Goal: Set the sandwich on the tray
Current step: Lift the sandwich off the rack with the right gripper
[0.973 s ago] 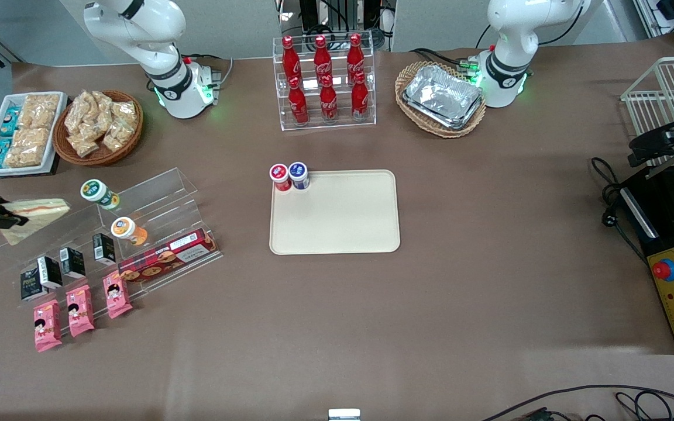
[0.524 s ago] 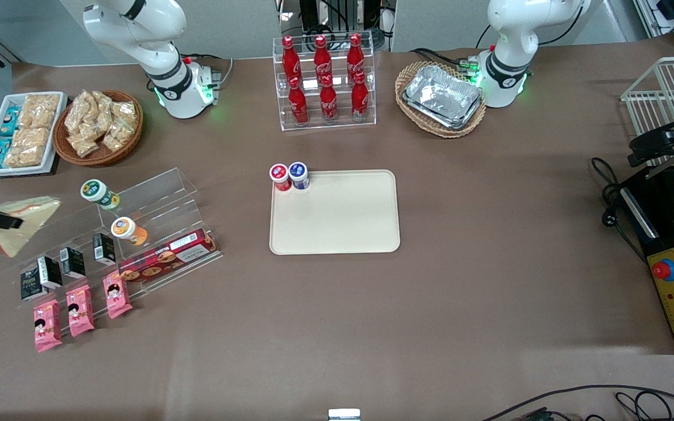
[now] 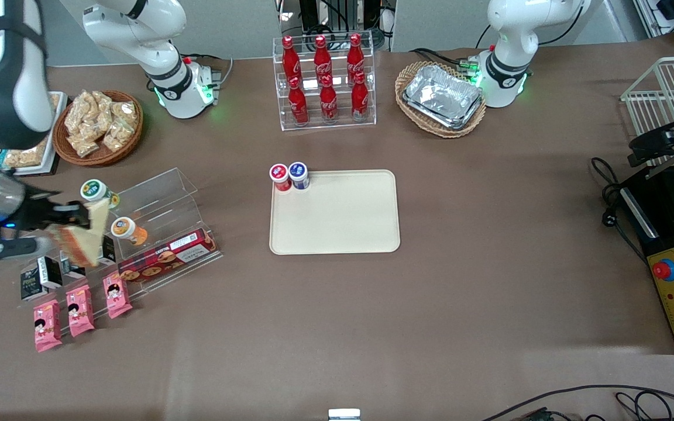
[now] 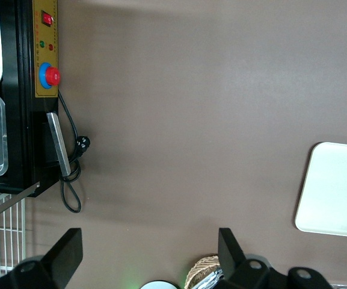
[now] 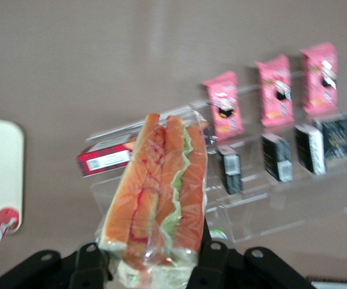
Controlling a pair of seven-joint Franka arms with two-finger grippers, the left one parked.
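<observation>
The sandwich [image 3: 84, 235] is a wrapped wedge with orange and green filling [image 5: 161, 192]. My right gripper [image 3: 71, 225] is shut on it and holds it in the air above the clear acrylic display stand [image 3: 155, 204], at the working arm's end of the table. In the wrist view the black fingers [image 5: 89, 265] press on both bread faces. The cream tray [image 3: 343, 216] lies flat at the table's middle, well away from the sandwich; its corner shows in the wrist view [image 5: 2, 168].
Two small capped cups, red [image 3: 279, 175] and blue [image 3: 299, 173], stand at the tray's corner. The stand holds cups [image 3: 128, 230], black cartons [image 3: 50, 272], a biscuit box [image 3: 167, 257] and pink packets [image 3: 79, 310]. A cola bottle rack [image 3: 324, 82], snack basket [image 3: 100, 126] and foil trays [image 3: 442, 96] stand farther from the camera.
The arm has swung into view and carried the sandwich toward the tray, from the table's edge to above the stand. The sandwich has turned, so its filling edge faces the camera.
</observation>
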